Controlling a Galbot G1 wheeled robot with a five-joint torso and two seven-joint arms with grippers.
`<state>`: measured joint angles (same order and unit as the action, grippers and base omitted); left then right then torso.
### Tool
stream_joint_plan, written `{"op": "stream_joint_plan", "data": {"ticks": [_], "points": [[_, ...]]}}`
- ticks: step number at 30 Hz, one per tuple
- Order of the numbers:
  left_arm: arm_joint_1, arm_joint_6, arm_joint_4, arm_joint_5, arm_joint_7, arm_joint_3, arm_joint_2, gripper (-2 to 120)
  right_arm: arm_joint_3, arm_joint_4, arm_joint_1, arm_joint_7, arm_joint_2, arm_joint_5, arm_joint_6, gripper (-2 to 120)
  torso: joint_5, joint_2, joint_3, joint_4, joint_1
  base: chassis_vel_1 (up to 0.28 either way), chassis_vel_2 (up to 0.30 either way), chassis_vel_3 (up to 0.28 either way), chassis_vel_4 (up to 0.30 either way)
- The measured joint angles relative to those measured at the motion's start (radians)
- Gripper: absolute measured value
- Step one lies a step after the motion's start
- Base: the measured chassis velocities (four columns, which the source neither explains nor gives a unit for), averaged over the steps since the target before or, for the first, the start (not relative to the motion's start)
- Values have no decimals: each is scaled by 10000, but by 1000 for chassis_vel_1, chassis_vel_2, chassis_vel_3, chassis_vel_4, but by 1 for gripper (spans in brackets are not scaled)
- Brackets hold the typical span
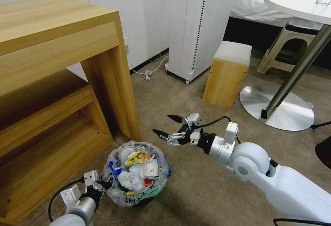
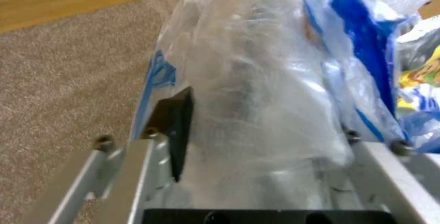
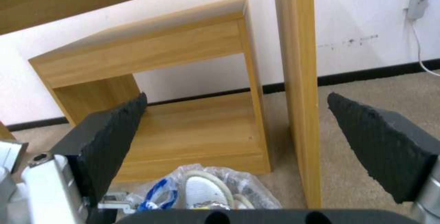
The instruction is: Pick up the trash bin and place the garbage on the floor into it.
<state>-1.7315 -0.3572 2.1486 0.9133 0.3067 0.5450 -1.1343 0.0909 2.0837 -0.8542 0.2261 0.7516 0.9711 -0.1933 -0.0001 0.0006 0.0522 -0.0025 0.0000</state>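
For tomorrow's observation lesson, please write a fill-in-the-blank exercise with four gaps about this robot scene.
1. The trash bin is lined with a plastic ____.
2. The left gripper is opening at the bin's ____.
3. The right gripper hovers above the bin with its fingers ____.
4. The bin stands beside a ____ desk.

Missing words: bag; rim; open; wooden

The trash bin (image 1: 138, 198), a small round black tub lined with a crinkly translucent bag marked with blue at the rim, is seen upright on the floor (image 1: 193, 170), a beige-tan short-pile carpet, just beside the foot of a wooden desk leg. It is filled to the brim with the garbage (image 1: 139, 170): a white slipper at the back, a yellow wrapper on top, white tissue and a red scrap lower down. The left gripper is opening at the bag's rim on the near-left side
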Motion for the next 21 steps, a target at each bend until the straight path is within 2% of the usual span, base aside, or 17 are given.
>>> {"op": "stream_joint_plan", "data": {"ticks": [3,7,11,15,19,21], "points": [[-71,46,140,100,38,182,77,73,-16,19,-157,21,22,-69,20,100,1,0,0,0,0,0,0,0,0],[-118,47,223,205,51,299,120,81,-53,56,-269,31,8,-111,37,100,1,0,0,0,0,0,0,0,0],[-169,88,438,436,82,551,178,100,-245,164,-534,66,-78,-147,49,100,1,0,0,0,0,0,0,0,0],[-471,-23,936,648,196,976,336,109,-537,300,-638,86,-198,-138,57,100,0,0,0,-1,0,0,0,0,0],[-792,-60,1401,696,233,1341,468,112,-845,328,-611,246,-149,-132,236,100,-1,0,0,0,0,0,0,0,0],[-1092,-64,1878,730,262,1704,596,113,-1160,392,-533,296,0,-113,329,100,2,1,0,0,0,0,0,0,0]]}}
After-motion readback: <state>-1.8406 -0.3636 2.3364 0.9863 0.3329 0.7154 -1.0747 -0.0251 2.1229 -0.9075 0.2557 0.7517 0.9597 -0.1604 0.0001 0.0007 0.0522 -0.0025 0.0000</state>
